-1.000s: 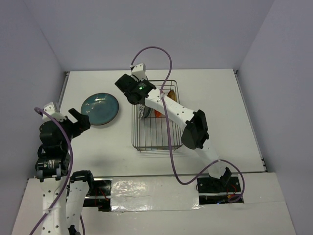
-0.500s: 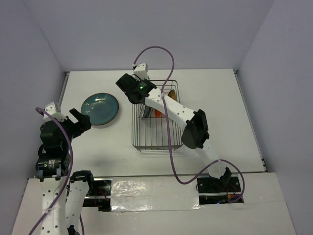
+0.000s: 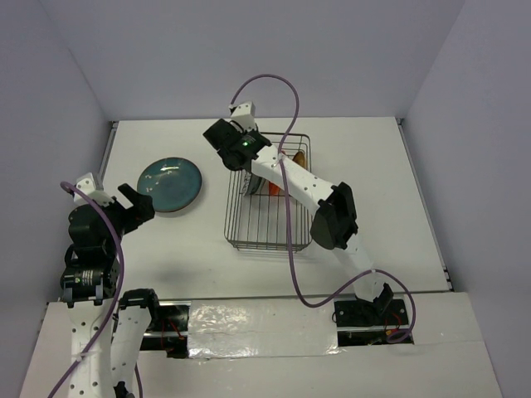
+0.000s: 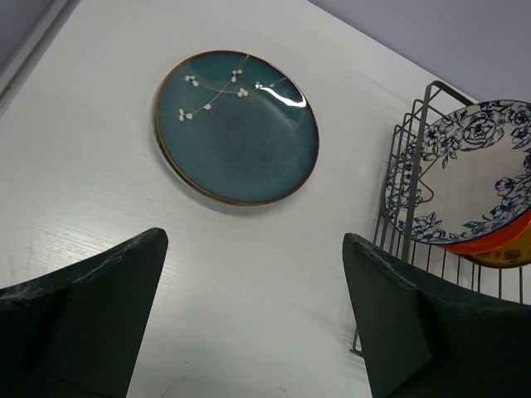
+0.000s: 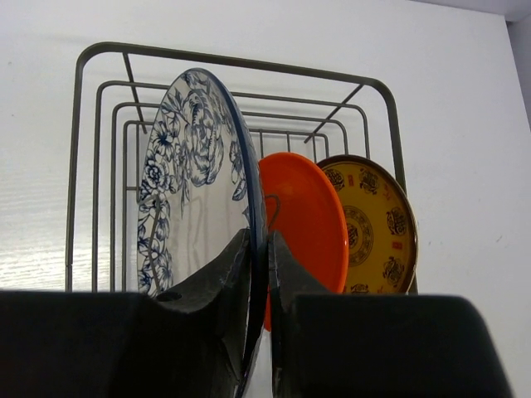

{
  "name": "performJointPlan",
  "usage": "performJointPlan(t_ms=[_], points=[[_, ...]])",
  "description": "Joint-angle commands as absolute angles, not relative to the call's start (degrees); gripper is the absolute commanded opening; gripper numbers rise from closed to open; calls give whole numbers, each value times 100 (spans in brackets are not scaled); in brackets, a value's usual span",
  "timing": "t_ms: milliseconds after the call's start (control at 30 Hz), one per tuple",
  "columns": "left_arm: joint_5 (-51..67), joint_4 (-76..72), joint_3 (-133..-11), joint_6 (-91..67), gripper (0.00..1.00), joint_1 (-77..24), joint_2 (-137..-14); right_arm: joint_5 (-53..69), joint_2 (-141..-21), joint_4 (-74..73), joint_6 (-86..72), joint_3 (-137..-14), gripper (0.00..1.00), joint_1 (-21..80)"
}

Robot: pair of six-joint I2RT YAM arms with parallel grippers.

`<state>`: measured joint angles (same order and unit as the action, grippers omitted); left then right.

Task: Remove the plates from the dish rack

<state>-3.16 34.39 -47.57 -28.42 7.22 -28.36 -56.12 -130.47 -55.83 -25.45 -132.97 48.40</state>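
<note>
The dark wire dish rack (image 3: 267,225) stands mid-table and also shows in the right wrist view (image 5: 224,58). In it stand a white plate with a blue floral rim (image 5: 187,191), a red-orange plate (image 5: 307,215) and a yellow patterned plate (image 5: 373,224). My right gripper (image 5: 259,236) is shut on the white plate's rim, at the rack's far left (image 3: 246,172). A dark teal plate (image 3: 169,184) lies flat on the table to the left, also in the left wrist view (image 4: 236,126). My left gripper (image 4: 253,240) is open and empty, just near of the teal plate (image 3: 137,203).
The rack's near corner (image 4: 411,166) and the white plate (image 4: 473,178) show at the right of the left wrist view. Walls close the table at the far side and on both sides. The right arm's purple cable (image 3: 286,91) loops above the rack.
My right wrist has moved slightly right and away while holding the white plate, and the rack has shifted a little with it. The left arm has barely moved.
</note>
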Motion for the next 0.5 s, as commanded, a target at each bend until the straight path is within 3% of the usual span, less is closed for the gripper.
performJointPlan(t_ms=[0, 233, 467], points=[[-395, 3252, -4764, -2751, 99, 686, -2821, -5881, -12604, -5511, -1891, -13315, 0, 4755], [-404, 3261, -4764, -2760, 100, 659, -2839, -5397, -12129, -4650, -1082, -12797, 0, 4764], [-404, 3261, -4764, -2760, 100, 624, -2874, -5695, -12208, -4974, -1238, -13130, 0, 4772]])
